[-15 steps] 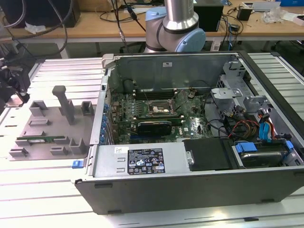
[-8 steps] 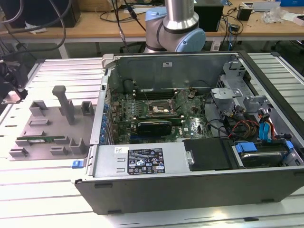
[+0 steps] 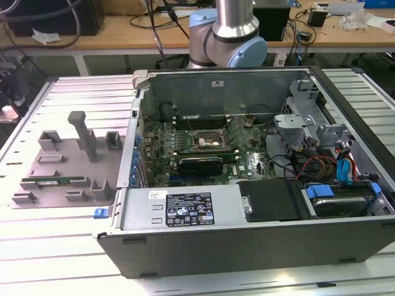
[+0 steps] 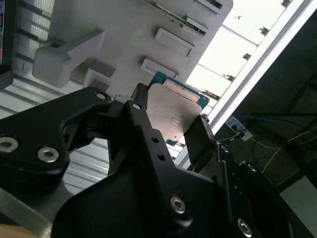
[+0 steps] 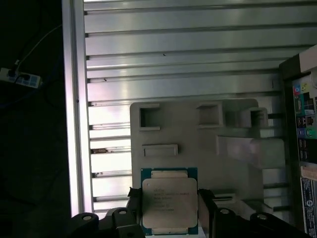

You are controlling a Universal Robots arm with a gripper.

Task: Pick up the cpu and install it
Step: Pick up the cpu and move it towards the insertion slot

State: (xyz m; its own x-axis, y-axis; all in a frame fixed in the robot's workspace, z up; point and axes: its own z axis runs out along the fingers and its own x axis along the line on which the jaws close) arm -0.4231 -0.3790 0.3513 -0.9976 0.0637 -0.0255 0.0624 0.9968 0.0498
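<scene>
Silver arm, blue caps; black tool (silver screws).

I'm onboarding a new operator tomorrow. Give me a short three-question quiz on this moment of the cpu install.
1. True or false: the gripper is shut on the cpu.
2. Which thing lies behind the cpu in both wrist views? A. a grey fixture tray B. a keyboard C. a cardboard box
3. Fill in: in the exterior view, the grey fixture tray sits on the ____ of the open computer case.
Key: 1 true; 2 A; 3 the exterior view's left.
</scene>
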